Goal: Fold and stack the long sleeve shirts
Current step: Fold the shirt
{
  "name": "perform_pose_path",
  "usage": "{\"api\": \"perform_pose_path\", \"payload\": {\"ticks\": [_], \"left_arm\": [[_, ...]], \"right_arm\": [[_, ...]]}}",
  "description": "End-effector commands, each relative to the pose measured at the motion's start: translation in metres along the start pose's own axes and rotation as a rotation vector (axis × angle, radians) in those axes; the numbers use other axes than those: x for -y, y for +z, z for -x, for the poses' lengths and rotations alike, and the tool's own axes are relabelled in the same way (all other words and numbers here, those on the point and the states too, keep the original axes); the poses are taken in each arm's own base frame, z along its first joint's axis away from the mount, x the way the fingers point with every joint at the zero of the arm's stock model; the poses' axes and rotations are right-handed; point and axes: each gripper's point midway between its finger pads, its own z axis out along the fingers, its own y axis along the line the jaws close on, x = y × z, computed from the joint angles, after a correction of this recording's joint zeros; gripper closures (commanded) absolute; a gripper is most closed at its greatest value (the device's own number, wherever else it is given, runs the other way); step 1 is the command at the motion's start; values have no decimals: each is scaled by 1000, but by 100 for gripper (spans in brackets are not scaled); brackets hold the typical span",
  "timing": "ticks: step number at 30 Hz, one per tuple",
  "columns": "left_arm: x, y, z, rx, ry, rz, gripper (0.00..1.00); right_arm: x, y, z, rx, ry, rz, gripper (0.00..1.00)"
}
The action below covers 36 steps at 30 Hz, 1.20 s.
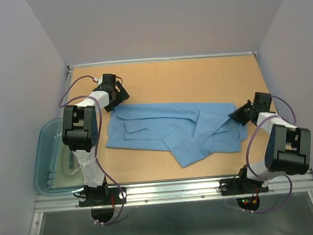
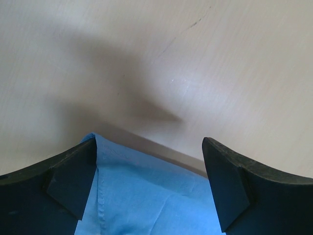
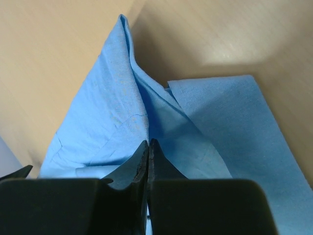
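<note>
On the table [image 1: 196, 74], top view: 1 light blue shirt [image 1: 173, 130] lies spread across the middle, with a flap doubled over its front-right part. Your left gripper [image 1: 117, 93] sits at the shirt's far-left corner and your right gripper [image 1: 241, 114] at its right edge. The 2 are at opposite ends, likely so the cloth can be drawn taut for a fold. A clear plastic tub [image 1: 44, 157] sits off the left side behind the left arm, apart from the shirt and not in the way. No second shirt is visible, so there's nothing to stack on.

Left wrist view: the jaws are wide apart and hold nothing. They straddle the shirt's corner [image 2: 146, 196], with bare table beyond. They look lined up for a pinch that isn't made yet.

Right wrist view: the jaws are pressed together, clamped on a fold of shirt [image 3: 112, 112]. The cloth tents up into the tips in a ridge, so the grab looks good. It's thin cloth, so watch for slip. You can't tell how many layers are caught. No obstacles nearby.
</note>
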Motion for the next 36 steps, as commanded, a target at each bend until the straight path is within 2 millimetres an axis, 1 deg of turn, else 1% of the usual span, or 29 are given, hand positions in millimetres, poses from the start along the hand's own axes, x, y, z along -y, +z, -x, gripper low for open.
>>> {"api": "perform_pose_path", "payload": {"ticks": [1,2,3,5,6,8,9,11,12,13,14,16,17,18,19,20,21,22,23,24,25,26,27,29,30,32,34,35,36], "left_arm": [[-21,4,-13,-39,-26,51,2],[-19,2,-11,-34,-25,41,2],[-18,0,-11,-35,-27,36,2],[-12,-9,-4,-20,-31,13,2],[-9,-14,0,-9,-31,0,2],[-1,-30,12,22,-30,-33,2],[3,-37,17,35,-26,-48,2],[12,-53,23,54,-23,-82,2],[20,-70,31,83,-20,-118,2],[24,-79,32,92,-7,-133,2],[36,-99,33,123,18,-166,2],[48,-119,27,158,102,-194,2],[63,-140,18,190,163,-227,2],[71,-150,8,202,222,-248,1],[73,-162,-2,226,314,-266,1],[76,-160,-20,201,373,-278,1],[97,-181,-42,209,450,-374,1],[102,-188,-59,190,503,-425,1],[96,-185,-87,140,560,-453,1],[108,-202,-111,111,635,-566,1],[109,-206,-129,78,678,-612,2],[102,-204,-149,34,719,-634,3],[107,-214,-171,0,774,-704,6],[102,-211,-198,-66,829,-733,7],[104,-214,-213,-88,874,-757,7],[108,-214,-225,-103,913,-766,7],[111,-205,-233,-102,962,-743,7],[121,-210,-238,-96,993,-764,7],[123,-203,-245,-119,1018,-762,7]], "right_arm": [[9,-12,6,39,-37,-35,97],[16,-10,6,44,-35,-67,93],[21,-10,3,34,-31,-89,81],[17,-12,5,30,-45,-84,73],[10,-17,9,45,-65,-64,62],[-10,-30,23,94,-109,-12,49],[-15,-34,27,108,-123,1,38],[-31,-43,37,141,-147,29,34],[-34,-46,37,142,-159,38,34],[-44,-51,35,148,-179,63,34],[-50,-54,34,155,-198,77,34],[-61,-59,29,156,-237,107,34],[-67,-58,20,135,-266,122,34],[-69,-56,14,117,-302,133,34],[-72,-51,1,69,-331,147,34],[-73,-49,-5,52,-350,150,34],[-71,-47,-12,30,-369,150,34],[-76,-45,-22,10,-397,162,34],[-77,-45,-27,6,-414,163,34],[-79,-45,-32,1,-437,163,33],[-80,-44,-36,-2,-455,164,31],[-82,-43,-44,-16,-475,167,29],[-80,-43,-47,-23,-489,165,25],[-77,-42,-50,-27,-498,155,20],[-76,-44,-49,-19,-504,152,14],[-73,-45,-47,-3,-511,137,10],[-73,-49,-52,-4,-538,139,9],[-72,-49,-51,-1,-540,134,9],[-72,-51,-52,-3,-543,136,9]]}}
